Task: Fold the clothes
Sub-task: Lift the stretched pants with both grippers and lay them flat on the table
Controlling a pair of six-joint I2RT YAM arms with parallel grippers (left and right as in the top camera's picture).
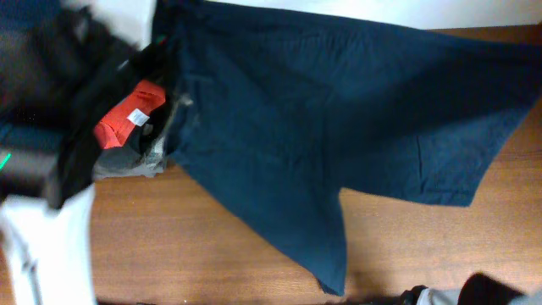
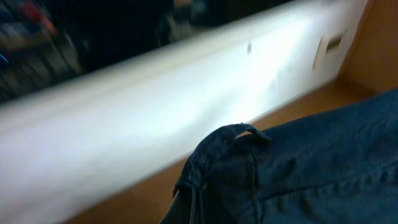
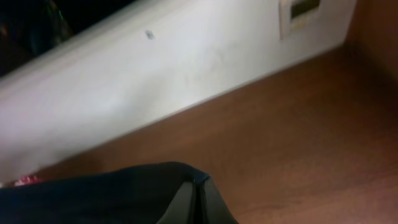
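Observation:
The clothes [image 1: 322, 110], a large dark navy garment, are held up above the wooden table [image 1: 169, 246], with one leg reaching toward the front edge. My left gripper [image 2: 194, 208] is shut on a bunched corner of the clothes [image 2: 230, 140] near a seam; its fingers are dark and barely visible at the bottom of the left wrist view. In the overhead view the left arm [image 1: 102, 76] is a blurred black shape at the garment's upper left corner. The right gripper [image 3: 199, 202] is shut on a dark edge of the clothes [image 3: 124, 186]. The right arm [image 1: 487, 292] shows at the bottom right.
A red garment with a white label [image 1: 127, 119] lies on a grey folded one [image 1: 127, 165] by the clothes' left edge. A white panel [image 1: 42, 246] fills the lower left. A white wall [image 3: 186, 68] runs along the table's far side.

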